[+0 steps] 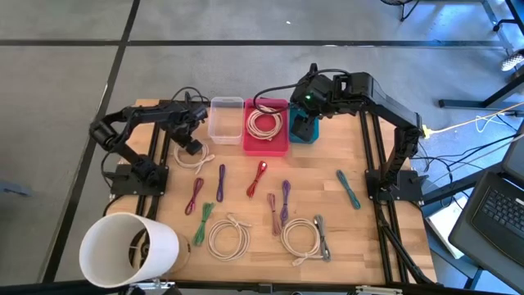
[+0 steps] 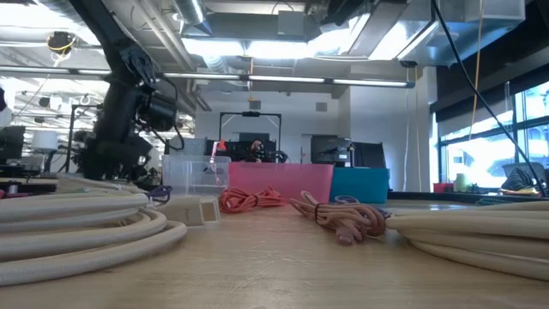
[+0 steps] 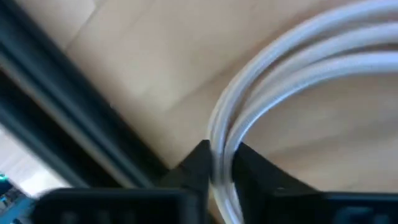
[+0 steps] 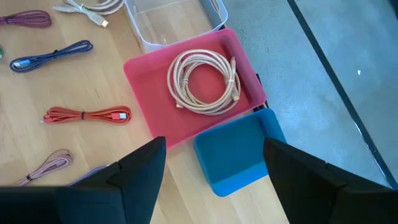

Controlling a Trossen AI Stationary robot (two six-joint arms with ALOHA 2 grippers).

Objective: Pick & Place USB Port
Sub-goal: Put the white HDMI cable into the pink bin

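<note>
At centre left of the high view, the left gripper [image 1: 191, 147] is down on the wooden table [image 1: 327, 205], its fingers [image 3: 198, 163] clenched around strands of a coiled white USB cable [image 1: 194, 156]. Just right of it sits a clear bin [image 1: 225, 120], then a pink bin [image 1: 282, 146] holding a cream cable coil [image 1: 264, 123], then a blue bin [image 1: 303, 135]. The right gripper [image 4: 214, 163] hangs spread wide above the blue bin.
</note>
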